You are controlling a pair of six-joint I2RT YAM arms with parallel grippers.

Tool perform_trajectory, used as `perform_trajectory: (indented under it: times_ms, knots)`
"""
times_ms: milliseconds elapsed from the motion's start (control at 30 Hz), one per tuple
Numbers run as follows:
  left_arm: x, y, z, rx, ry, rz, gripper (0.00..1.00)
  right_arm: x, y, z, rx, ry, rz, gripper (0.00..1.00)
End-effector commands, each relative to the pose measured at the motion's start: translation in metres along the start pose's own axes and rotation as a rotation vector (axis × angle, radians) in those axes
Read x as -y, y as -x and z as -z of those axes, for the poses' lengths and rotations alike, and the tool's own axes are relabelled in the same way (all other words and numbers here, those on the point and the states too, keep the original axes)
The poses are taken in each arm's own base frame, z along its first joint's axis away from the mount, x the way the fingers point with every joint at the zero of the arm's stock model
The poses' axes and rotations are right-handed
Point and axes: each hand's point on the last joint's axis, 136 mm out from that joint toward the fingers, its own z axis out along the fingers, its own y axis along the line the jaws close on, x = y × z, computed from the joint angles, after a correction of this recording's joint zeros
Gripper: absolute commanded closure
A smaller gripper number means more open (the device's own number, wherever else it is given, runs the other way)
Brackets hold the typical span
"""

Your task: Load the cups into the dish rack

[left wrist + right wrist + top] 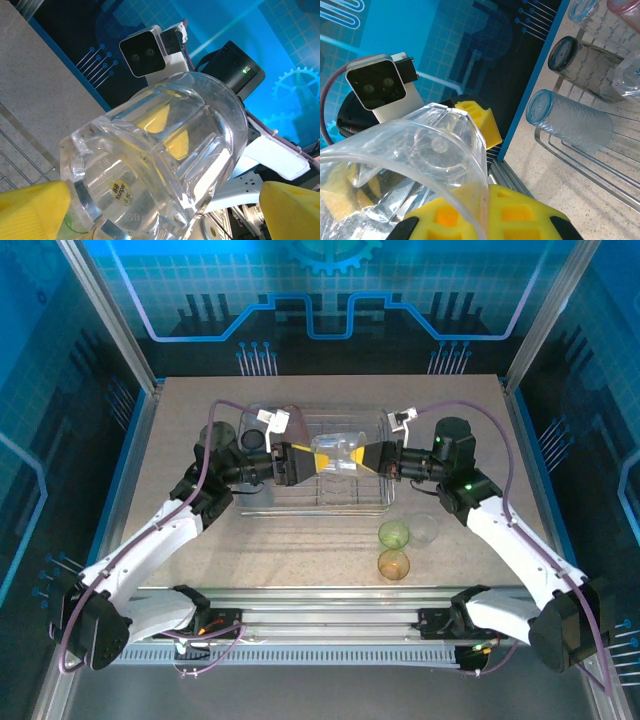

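A clear cup (pixel 340 455) hangs sideways above the dish rack (pixel 300 508), between my two grippers. My right gripper (pixel 365 457) is shut on the cup's rim wall (pixel 420 155), pinching it between its yellow pads (pixel 520 215). My left gripper (pixel 318 462) is open, with its yellow fingers (pixel 30 210) wide on either side of the cup's base (pixel 160 165) and a gap on both sides. Several cups lie in the rack: a frosted clear one (pixel 570 125), a smoky grey one (pixel 585 62), and a blue (pixel 582 7) and a pink one (pixel 625 5) at the view's edge.
On the table in front of the rack's right end stand a green cup (pixel 394 534), a clear cup (pixel 424 528) and an orange cup (pixel 393 565). The rack's wire rim (pixel 580 160) runs just below the lying cups. Frame posts and blue walls enclose the table.
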Motion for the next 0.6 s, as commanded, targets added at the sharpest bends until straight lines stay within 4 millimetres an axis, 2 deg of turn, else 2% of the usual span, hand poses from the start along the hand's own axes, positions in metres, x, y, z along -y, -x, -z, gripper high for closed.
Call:
perform_trajectory:
  times_ms: [0,167,233,400,567]
  knots:
    - [0.007,-0.002,-0.003,-0.006,0.013,-0.06,0.01,-0.037,-0.018,-0.005,-0.084,0.131,0.083,1.0]
    - [-0.008,0.001,0.003,0.047,0.106,-0.082,0.01,-0.041,-0.019,-0.004,-0.089,0.131,0.092,1.0]
    - [-0.008,0.002,0.004,0.057,0.106,-0.089,0.01,-0.043,-0.019,-0.003,-0.091,0.135,0.097,1.0]
    - [0.008,-0.001,0.002,0.041,0.006,-0.097,0.01,-0.041,-0.019,-0.004,-0.099,0.134,0.093,1.0]
    - [0.023,-0.004,-0.001,-0.001,-0.088,-0.08,0.07,-0.038,-0.018,-0.007,-0.099,0.138,0.086,1.0]
